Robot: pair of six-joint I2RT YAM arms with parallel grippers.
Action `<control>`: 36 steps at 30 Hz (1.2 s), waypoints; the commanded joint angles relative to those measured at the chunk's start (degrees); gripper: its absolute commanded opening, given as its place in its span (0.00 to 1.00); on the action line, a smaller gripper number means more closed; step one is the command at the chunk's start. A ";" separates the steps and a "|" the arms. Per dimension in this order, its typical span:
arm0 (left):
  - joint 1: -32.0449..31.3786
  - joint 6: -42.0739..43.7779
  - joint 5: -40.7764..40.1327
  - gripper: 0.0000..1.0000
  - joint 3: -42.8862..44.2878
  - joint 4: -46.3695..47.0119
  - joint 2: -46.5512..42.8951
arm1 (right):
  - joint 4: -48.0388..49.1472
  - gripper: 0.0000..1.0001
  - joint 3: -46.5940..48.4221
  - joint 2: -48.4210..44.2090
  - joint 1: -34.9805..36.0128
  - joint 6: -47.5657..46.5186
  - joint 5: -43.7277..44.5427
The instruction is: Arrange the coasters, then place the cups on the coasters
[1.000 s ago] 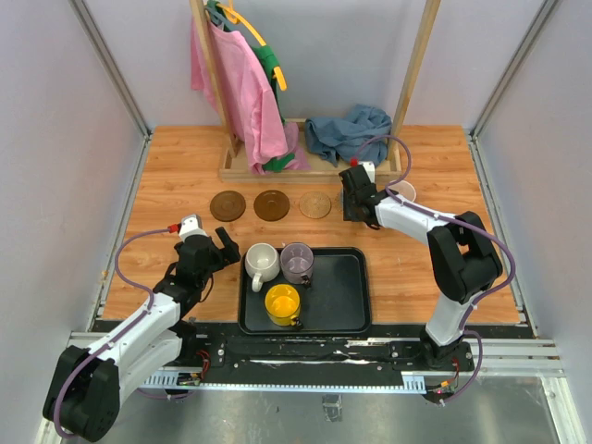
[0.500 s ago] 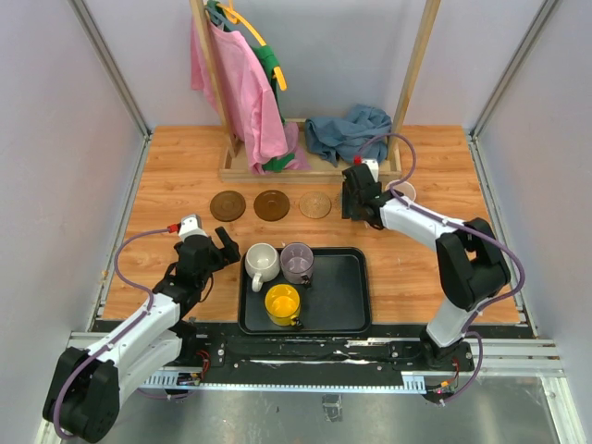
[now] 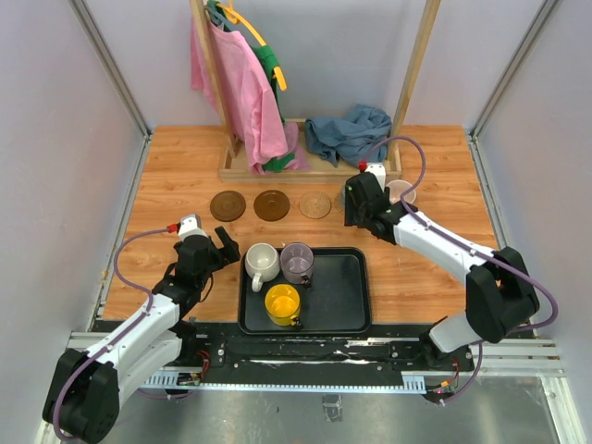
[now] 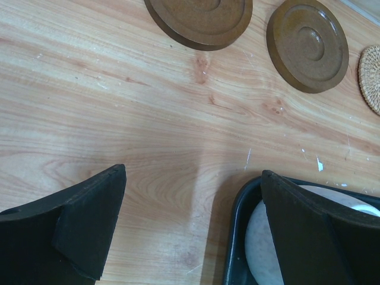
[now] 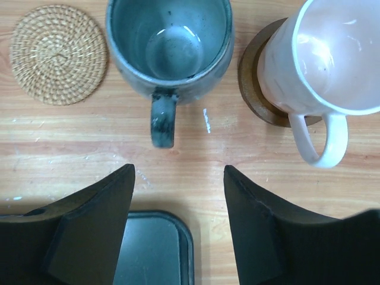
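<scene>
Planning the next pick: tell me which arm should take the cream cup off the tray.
Left. The left tool, open, hangs just beside the tray's left edge, next to the cream cup, with bare dark coasters just beyond. The right tool is over by the grey cup.

There are five small handled mugs: one cream-white mug [image 3: 262, 262], one pale purple mug [image 3: 297, 262], one yellow mug [image 3: 282, 302], one grey mug [image 5: 169, 44] and one pale pink mug [image 5: 320, 65]. Four thin round coasters show: three dark brown coasters [image 3: 228, 205] [image 3: 271, 205] [image 5: 249, 89] and one tan woven coaster [image 5: 59, 53]. There is one black rectangular tray [image 3: 338, 287].
</scene>
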 commanded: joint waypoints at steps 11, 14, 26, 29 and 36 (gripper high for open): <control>-0.35 1.55 3.57 1.00 1.96 2.85 0.28 | -5.23 0.63 -0.05 -6.16 14.26 -0.44 -0.71; -0.32 1.73 3.78 1.00 2.00 2.47 -0.27 | -5.35 0.68 -0.07 -6.36 17.21 -1.44 -6.68; -0.32 1.46 5.31 1.00 1.15 2.22 -1.24 | -4.70 0.93 -3.86 -8.36 23.75 -1.93 -17.39; -0.37 1.31 5.61 1.00 1.20 1.95 -1.28 | -4.58 0.93 -3.77 -6.91 25.22 -2.17 -18.35; -0.31 1.32 5.36 1.00 0.88 0.99 -2.49 | -5.17 0.88 -3.79 -3.51 27.17 -2.03 -20.18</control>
